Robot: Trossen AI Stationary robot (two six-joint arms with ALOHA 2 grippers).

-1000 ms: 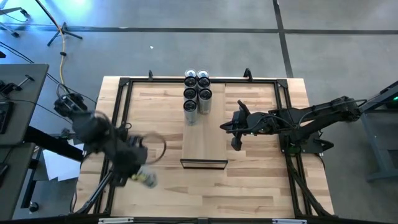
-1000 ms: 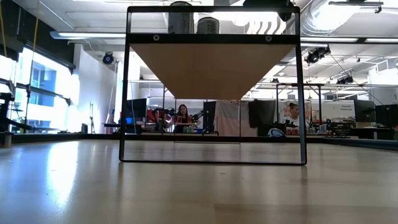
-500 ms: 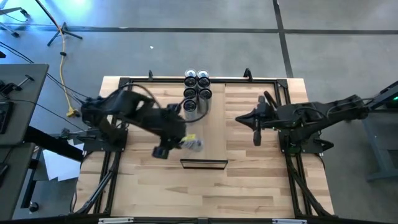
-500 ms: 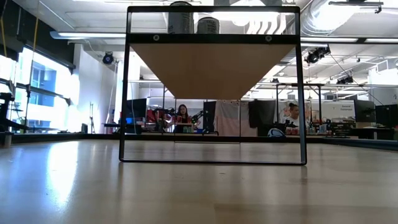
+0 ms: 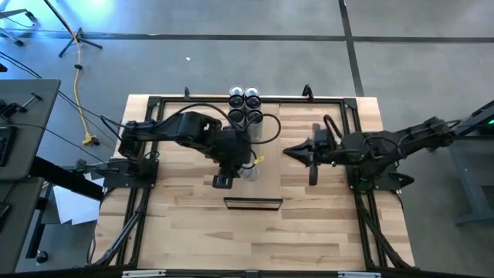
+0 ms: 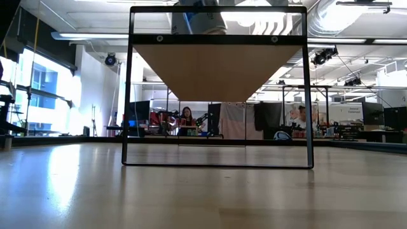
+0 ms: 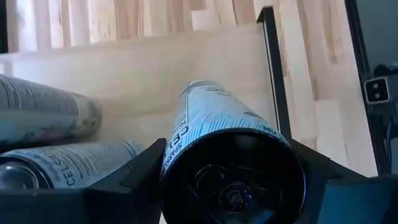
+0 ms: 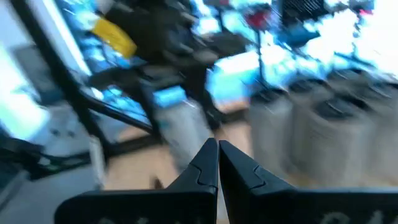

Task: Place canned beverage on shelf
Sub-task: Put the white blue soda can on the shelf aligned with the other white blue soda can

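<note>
Carried can (image 7: 233, 134) — now over the shelf (image 5: 253, 181), at the near side of the cans already standing there; a second ago it hung well off the shelf's left side, out over the tabletop's left-front area, and half a second ago it had reached the shelf's left edge. The left wrist view shows it clamped between the left gripper (image 5: 244, 167)'s fingers (image 7: 134, 177), its dark top toward the camera, its printed body pointing along the shelf board

Standing cans (image 5: 245, 106) — cluster at the shelf's far end; the nearest ones are partly covered by the left arm in the high view. Two of them (image 7: 46, 118) appear just beside the carried can in the left wrist view, not clearly touching it

Low view — a can body (image 6: 198, 20) now shows above the shelf's dark end edge, blurred (probably still in motion)

Right gripper (image 5: 312, 168) — off the shelf's right side, over the tabletop (image 5: 324, 232), fingers pressed together, holding nothing; it has backed a little away from the shelf over the last second

Judgement: transport is essentially finished; what remains is to settle the can upright on free board beside the cluster and release. Risk: knocking the neighbours
</note>
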